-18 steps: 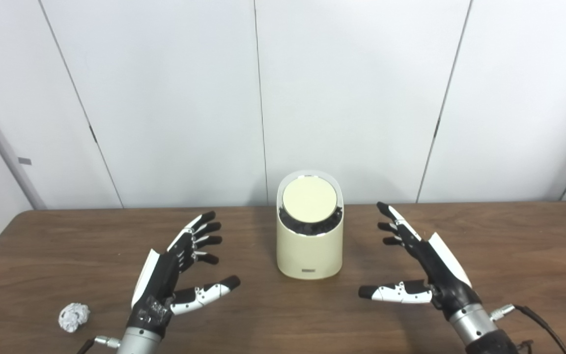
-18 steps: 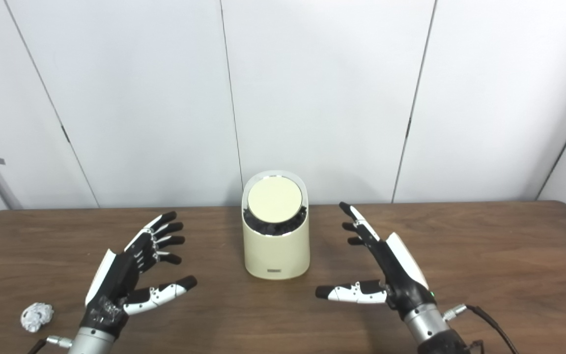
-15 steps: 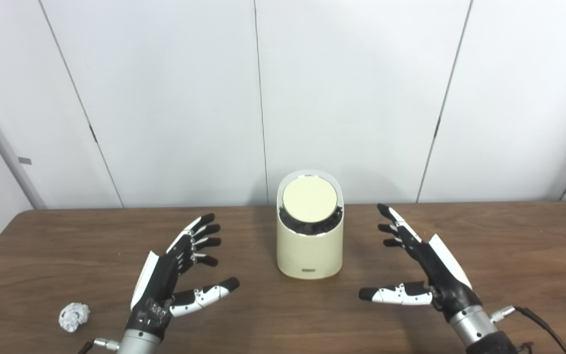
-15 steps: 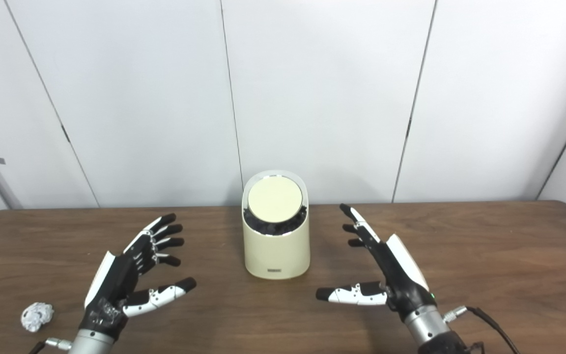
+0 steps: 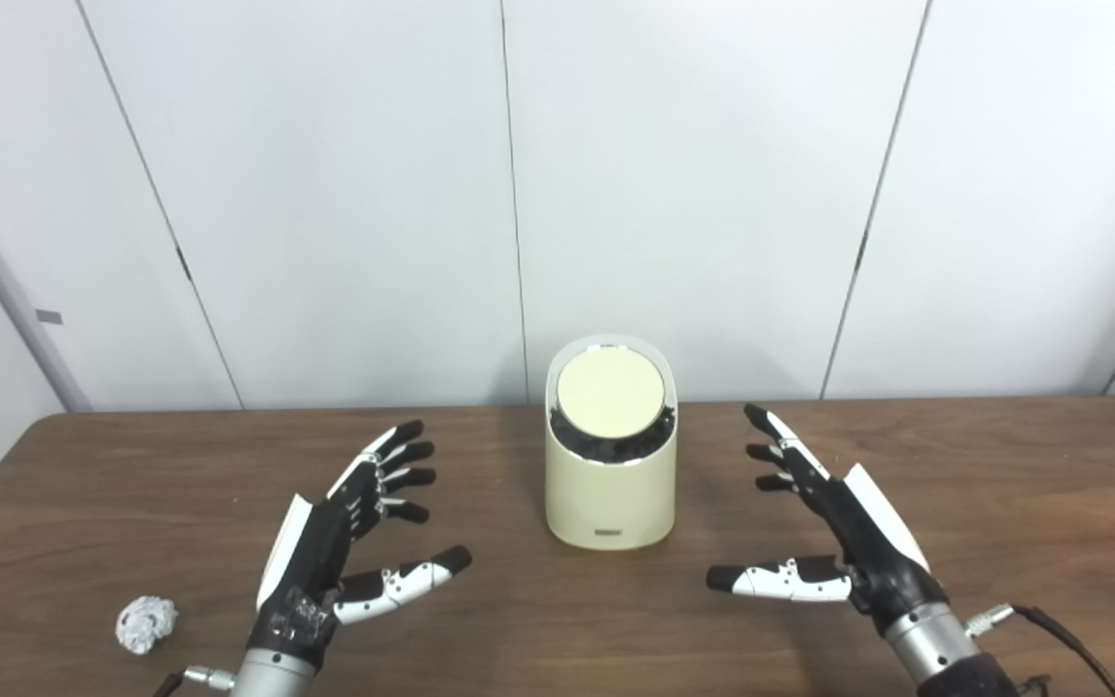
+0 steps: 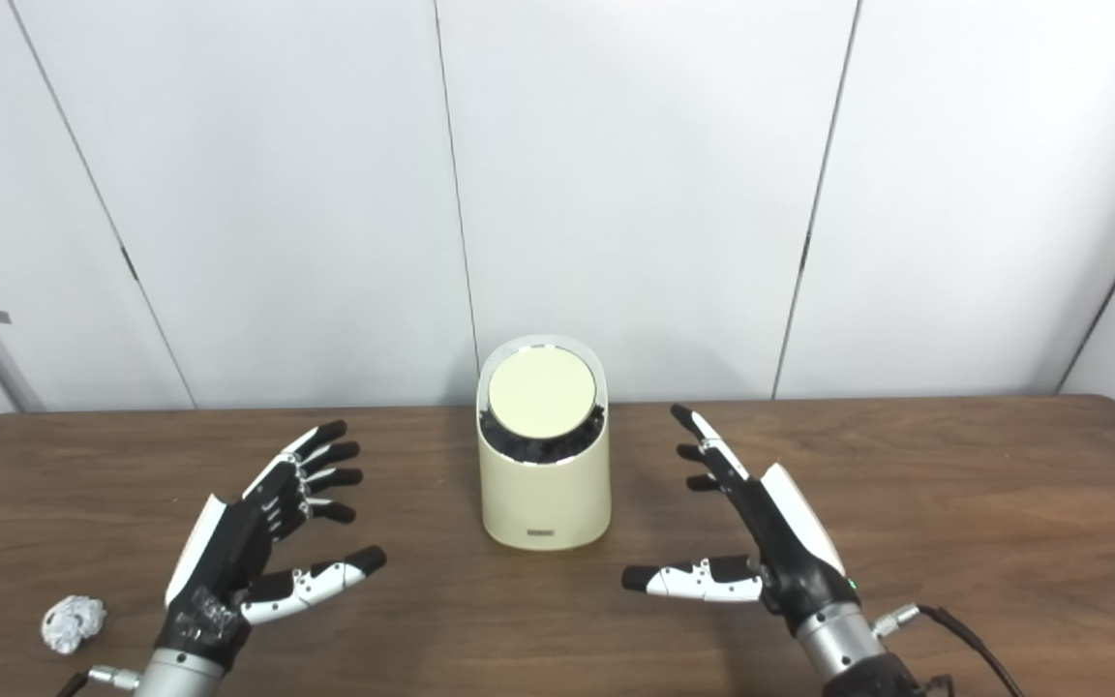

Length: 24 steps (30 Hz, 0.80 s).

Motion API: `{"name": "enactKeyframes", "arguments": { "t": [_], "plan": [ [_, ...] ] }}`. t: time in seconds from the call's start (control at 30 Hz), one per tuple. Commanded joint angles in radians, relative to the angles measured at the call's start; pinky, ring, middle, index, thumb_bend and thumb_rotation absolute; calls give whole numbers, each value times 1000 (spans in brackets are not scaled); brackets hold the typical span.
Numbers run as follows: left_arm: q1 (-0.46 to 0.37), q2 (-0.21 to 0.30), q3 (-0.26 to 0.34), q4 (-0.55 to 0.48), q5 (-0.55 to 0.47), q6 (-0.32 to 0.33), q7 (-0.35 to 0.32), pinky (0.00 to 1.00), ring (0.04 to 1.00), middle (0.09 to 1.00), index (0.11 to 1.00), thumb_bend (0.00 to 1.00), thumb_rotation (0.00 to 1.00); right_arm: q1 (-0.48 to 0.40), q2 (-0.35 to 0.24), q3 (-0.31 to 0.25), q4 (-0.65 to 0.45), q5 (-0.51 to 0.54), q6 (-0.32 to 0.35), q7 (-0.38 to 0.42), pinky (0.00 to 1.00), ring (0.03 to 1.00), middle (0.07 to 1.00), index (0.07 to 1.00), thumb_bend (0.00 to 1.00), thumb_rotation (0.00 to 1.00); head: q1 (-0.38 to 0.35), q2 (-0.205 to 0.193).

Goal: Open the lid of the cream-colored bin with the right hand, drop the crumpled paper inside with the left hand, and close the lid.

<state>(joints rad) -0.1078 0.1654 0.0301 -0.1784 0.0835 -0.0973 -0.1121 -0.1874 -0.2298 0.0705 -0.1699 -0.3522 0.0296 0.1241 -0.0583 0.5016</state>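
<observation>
Crumpled paper (image 5: pixel 145 623) | on table, left of left hand (image 5: pixel 345 542)

bare table (image 5: pixel 83 484) surrounds the crumpled paper (image 5: pixel 145 622); only the bin (image 5: pixel 609 484) stands between both hands.

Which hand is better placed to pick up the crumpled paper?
Left. The crumpled paper lies just outside the open left hand; the right hand is across the bin.
</observation>
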Motion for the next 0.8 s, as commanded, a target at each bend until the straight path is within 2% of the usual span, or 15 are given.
{"name": "enactKeyframes", "arguments": {
  "t": [0.0, 0.17, 0.3, 0.4, 0.63, 0.77],
  "plan": [
    [-21, 7, 5, -31, 5, -33, 16, 630, 781, 848, 902, 718, 95, -39, 16, -7, -39, -9, -8, -32, 759, 875, 959, 950, 807, 362, 0, 0],
    [-20, 6, 3, -31, 5, -34, 15, 629, 785, 851, 902, 716, 86, -90, 28, -7, -18, -48, -7, -56, 715, 861, 936, 948, 842, 451, 0, 0],
    [-17, 4, 1, -25, 10, -42, 16, 628, 790, 852, 903, 709, 75, -152, 33, -1, -2, -97, 34, -57, 766, 875, 937, 956, 833, 440, 6, -6],
    [-16, 0, 0, -24, 11, -46, 19, 628, 790, 853, 902, 703, 70, -200, 34, 3, 14, -114, 69, -49, 735, 880, 939, 957, 840, 454, 7, -6],
    [-10, -4, 2, -31, 19, -38, 22, 625, 787, 849, 897, 703, 65, -285, 48, 4, 61, -108, 113, -50, 835, 944, 968, 964, 850, 400, 13, -4],
    [-8, -3, 3, -33, 24, -37, 21, 626, 789, 851, 900, 698, 65, -327, 53, 20, 78, -134, 145, -53, 794, 928, 961, 971, 840, 412, 19, -6]
  ]
}}
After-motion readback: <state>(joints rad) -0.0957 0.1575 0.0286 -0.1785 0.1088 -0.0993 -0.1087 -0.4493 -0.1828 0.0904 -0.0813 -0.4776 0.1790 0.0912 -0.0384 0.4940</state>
